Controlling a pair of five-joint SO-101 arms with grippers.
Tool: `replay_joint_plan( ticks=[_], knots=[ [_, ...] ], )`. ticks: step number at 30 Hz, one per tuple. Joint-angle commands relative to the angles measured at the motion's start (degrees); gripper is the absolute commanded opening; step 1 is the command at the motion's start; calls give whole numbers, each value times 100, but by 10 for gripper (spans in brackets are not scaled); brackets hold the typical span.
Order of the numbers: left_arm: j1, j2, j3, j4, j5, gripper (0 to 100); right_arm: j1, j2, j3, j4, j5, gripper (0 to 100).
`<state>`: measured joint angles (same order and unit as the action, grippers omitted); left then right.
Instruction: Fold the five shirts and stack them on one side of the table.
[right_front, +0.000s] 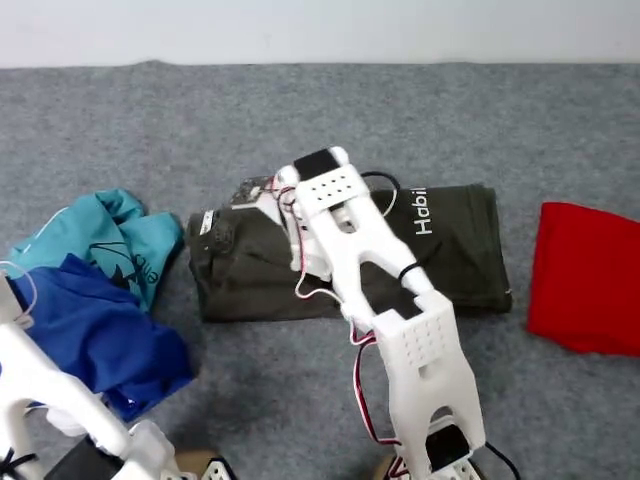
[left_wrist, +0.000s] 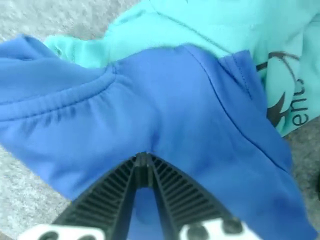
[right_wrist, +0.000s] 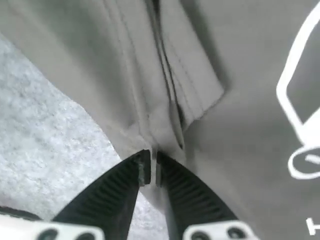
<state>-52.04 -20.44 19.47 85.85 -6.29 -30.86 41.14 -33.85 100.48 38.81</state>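
**Shirts half sorted, fold under way**

My right pincer (right_wrist: 150, 167) is clamped on a doubled edge of the olive shirt (right_front: 450, 260) at the middle of the surface (right_front: 300, 110), probably to pull that edge over. My left pincer (left_wrist: 143, 159) is closed and empty above the blue shirt (right_front: 100, 330), crumpled over the teal shirt (right_front: 120, 235). The folded red shirt (right_front: 590, 275) lies well apart, likely the stack's start.

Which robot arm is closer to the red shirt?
Right. The right gripper pinches the dark green shirt in the middle, beside the red shirt. The left gripper is empty above the blue shirt at the far end.
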Motion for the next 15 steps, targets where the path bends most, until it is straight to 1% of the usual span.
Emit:
replay_joint_plan(
  ticks=[1, 4, 8, 10, 12, 15],
  knots=[
    [44, -220, -673, 413, -18, 7, -57, -787, -299, 242, -396, 35],
    [202, -220, -1112, 800, -26, 6, 136, -1174, -290, 251, -686, 35],
    [782, -229, -1481, 1407, -9, 6, 866, -1437, -290, 242, -1099, 35],
    [1116, -246, -1508, 1459, 18, 6, 1314, -1437, -290, 242, -1240, 35],
    [1442, -413, -1508, 1459, 211, 6, 1807, -1411, -290, 233, -1327, 37],
    [2084, -730, -1490, 1459, 352, 6, 2501, -1226, -299, 163, -1319, 41]
  ],
)
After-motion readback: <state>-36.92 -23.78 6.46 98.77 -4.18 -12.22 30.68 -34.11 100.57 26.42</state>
